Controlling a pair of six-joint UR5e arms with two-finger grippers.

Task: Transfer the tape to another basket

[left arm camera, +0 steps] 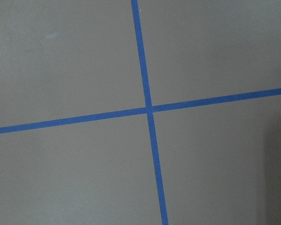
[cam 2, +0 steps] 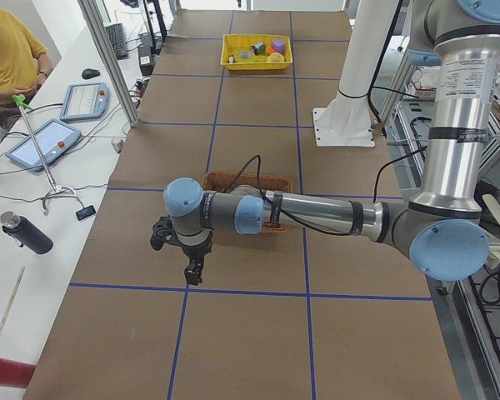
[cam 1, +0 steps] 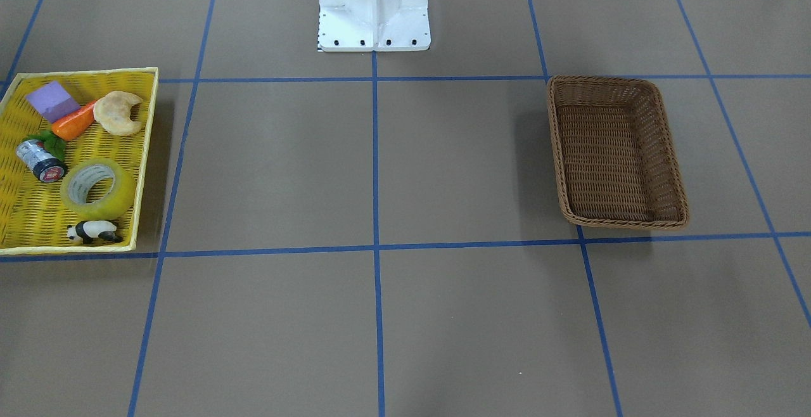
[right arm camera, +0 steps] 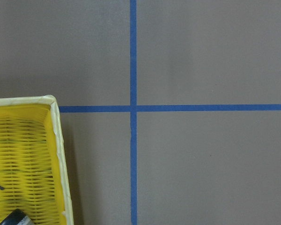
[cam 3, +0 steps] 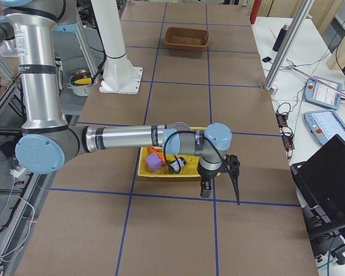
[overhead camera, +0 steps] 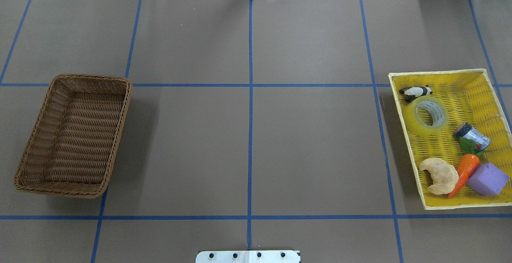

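I see the tape [overhead camera: 425, 112] flat in the yellow tray [overhead camera: 472, 95], well apart from the basket [overhead camera: 90, 78]. Whether the left tool [cam 2: 187, 265] or right tool [cam 3: 220, 183] is clenched, I cannot tell.

Bright, even light, sharp frames, soft shadow beside basket [overhead camera: 38, 135].

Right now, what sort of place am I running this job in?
Most likely a robotics lab test cell. The table is marked with a blue tape grid, control tablets lie on a side bench, and a person sits beside them.
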